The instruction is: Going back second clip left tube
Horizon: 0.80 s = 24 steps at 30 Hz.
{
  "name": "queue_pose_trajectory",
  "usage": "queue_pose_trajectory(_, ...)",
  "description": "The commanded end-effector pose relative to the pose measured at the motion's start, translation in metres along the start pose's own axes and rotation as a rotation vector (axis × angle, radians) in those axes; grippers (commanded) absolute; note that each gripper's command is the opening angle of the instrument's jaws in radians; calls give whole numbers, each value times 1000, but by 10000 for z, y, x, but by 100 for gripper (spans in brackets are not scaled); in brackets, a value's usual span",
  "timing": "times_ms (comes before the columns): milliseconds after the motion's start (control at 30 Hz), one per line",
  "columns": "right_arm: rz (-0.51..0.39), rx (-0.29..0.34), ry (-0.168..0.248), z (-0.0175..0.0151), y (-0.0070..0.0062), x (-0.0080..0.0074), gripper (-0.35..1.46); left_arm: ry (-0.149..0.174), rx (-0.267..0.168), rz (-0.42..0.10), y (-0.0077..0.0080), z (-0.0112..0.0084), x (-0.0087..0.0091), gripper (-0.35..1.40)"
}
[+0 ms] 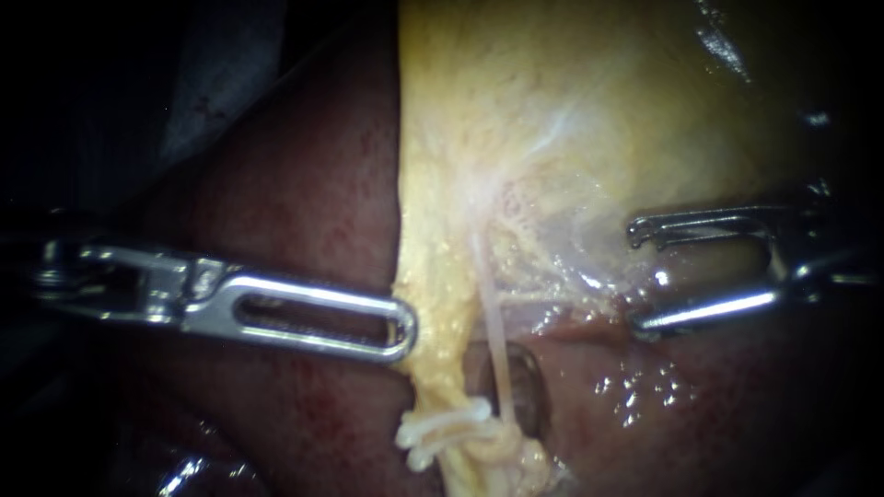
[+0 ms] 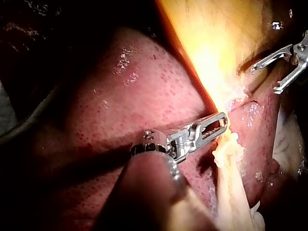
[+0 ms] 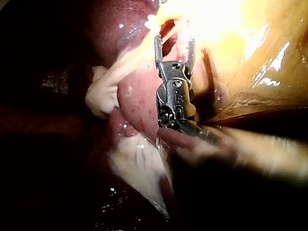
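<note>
The yellow gallbladder (image 1: 552, 120) lies over the dark red liver (image 1: 295, 202). A thin pale tube (image 1: 494, 322) runs down from it to a knot of pale strands (image 1: 447, 428). I make out two white clips on the left tube, beside it. My left instrument (image 1: 405, 327) comes in from the left, its slotted jaws closed on the gallbladder's edge; they show in the left wrist view (image 2: 222, 120) as well. To the right of the tube my right instrument (image 1: 635, 276) holds its jaws wide open, clear of the tube, with nothing between them. They are also seen in the right wrist view (image 3: 174, 45).
A short pale strand (image 1: 539, 296) branches sideways from the tube toward the right instrument. Wet liver surface (image 1: 635, 387) glistens below the right jaws. In the left wrist view the right instrument (image 2: 276, 72) shows ahead of the left jaws.
</note>
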State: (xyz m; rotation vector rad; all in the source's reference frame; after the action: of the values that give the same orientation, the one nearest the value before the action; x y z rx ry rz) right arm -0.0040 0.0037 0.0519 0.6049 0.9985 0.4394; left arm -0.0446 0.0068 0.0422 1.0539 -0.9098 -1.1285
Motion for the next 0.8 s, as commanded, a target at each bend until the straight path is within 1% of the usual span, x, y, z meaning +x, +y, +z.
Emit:
queue_pose_trajectory(33,0,0,0,0,0,0,53,0,-3,2,4,6,-1,-35)
queue_pose_trajectory(100,0,0,0,0,0,0,53,0,-6,10,11,18,-4,-35)
queue_pose_trajectory(167,0,0,0,0,0,0,53,2,-8,14,17,28,-3,-35)
queue_pose_trajectory(267,0,0,0,0,-1,0,53,3,-11,18,24,34,2,-35)
queue_pose_trajectory(433,0,0,0,0,-1,0,53,5,-12,21,31,37,3,-35)
queue_pose_trajectory(800,0,0,0,0,-1,0,53,5,-12,22,31,37,3,-35)
